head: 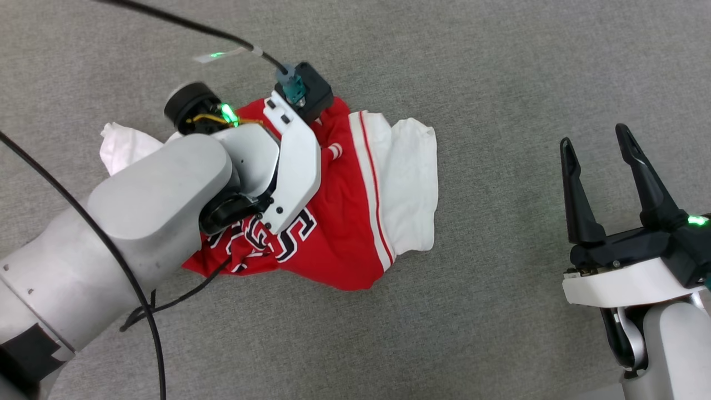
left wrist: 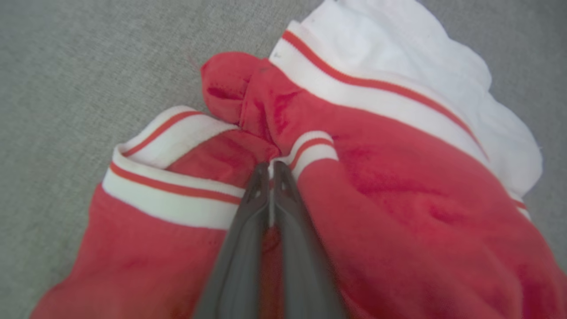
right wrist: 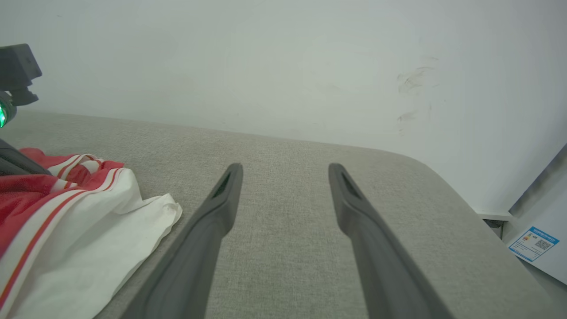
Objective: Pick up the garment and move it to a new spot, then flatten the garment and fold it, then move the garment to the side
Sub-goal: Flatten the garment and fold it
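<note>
My left arm [head: 111, 233] reaches in from the lower left of the head view, across one crumpled red-and-white jersey T-shirt [head: 344, 233] that lies on the grey fabric surface [head: 500, 333] at centre-left of the frame. Two black cables [head: 183, 22] run along that arm, one of them plugged into the black camera block [head: 311, 83] on my wrist.

Seen from the left wrist, my left claw [left wrist: 270, 165] is clenched, its two dark fingers [left wrist: 243, 230] pressed together on a fold of the jersey T-shirt [left wrist: 398, 177] at the striped collar trim, with a sliver of cloth between them.

One white sleeve [head: 119, 147] pokes out at the left of my forearm and a second white sleeve [head: 411, 183] spreads at the right, edged by red-and-white stripes. Black, white-outlined letters [head: 283, 239] show below my wrist, partly hidden.

At the right edge of the head view my right claw [head: 594, 136] stands released, two fingers wide apart, well clear of the shirt and holding nothing. From its own wrist, that claw [right wrist: 285, 166] points over bare grey fabric toward a white wall [right wrist: 266, 66], the jersey T-shirt [right wrist: 66, 221] at lower left and one blue-and-white label [right wrist: 533, 243] at lower right.
</note>
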Available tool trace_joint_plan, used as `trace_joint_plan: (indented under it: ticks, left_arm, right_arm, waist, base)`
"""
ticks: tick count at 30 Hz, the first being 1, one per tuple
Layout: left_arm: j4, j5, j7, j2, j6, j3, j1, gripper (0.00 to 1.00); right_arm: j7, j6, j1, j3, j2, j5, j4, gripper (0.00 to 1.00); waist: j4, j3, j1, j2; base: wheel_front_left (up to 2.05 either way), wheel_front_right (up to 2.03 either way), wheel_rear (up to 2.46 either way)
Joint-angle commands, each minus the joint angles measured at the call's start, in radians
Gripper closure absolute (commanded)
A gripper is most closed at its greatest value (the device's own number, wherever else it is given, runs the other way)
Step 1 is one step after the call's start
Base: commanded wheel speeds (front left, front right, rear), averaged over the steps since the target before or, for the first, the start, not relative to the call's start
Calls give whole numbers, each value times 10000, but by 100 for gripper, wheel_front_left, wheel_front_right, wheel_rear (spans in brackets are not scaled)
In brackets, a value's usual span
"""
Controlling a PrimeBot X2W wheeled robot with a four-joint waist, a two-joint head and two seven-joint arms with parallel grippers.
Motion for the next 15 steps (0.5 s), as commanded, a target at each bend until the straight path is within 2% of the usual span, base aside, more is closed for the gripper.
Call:
trace_joint_plan:
  ticks: [1,3,4,5,6,10,15]
  left_arm:
    - [123,-90,147,-39,0,-117,313,100]
    - [334,30,232,-15,-2,-168,500,100]
    - [392,122,124,0,0,-173,530,89]
    - [427,219,-134,5,0,-170,478,4]
    - [484,240,-494,-28,0,-146,396,0]
    - [370,436,-2172,-21,-1,189,-103,0]
    - [170,489,-3973,390,249,1027,-91,0]
  right_arm:
    - [-19,-3,-46,-31,68,-51,9,0]
    - [-19,-3,25,-88,94,-74,36,0]
    - [-19,-4,60,-123,101,-80,50,0]
    - [-19,-4,76,-149,110,-88,59,0]
    - [-19,-3,98,-173,116,-92,60,0]
    - [-21,-4,228,-208,100,-93,87,0]
    - [-19,-3,453,-390,32,-88,141,0]
  waist:
    - [-14,-10,-1,0]
    - [25,-77,-1,0]
    - [60,-118,-1,0]
    - [107,-165,-1,0]
    - [170,-226,-1,0]
    - [465,-560,-1,0]
    - [922,-1068,-1,0]
  base:
    - [0,0,0]
    - [0,0,0]
    - [0,0,0]
    - [0,0,0]
    - [0,0,0]
    - [0,0,0]
    - [0,0,0]
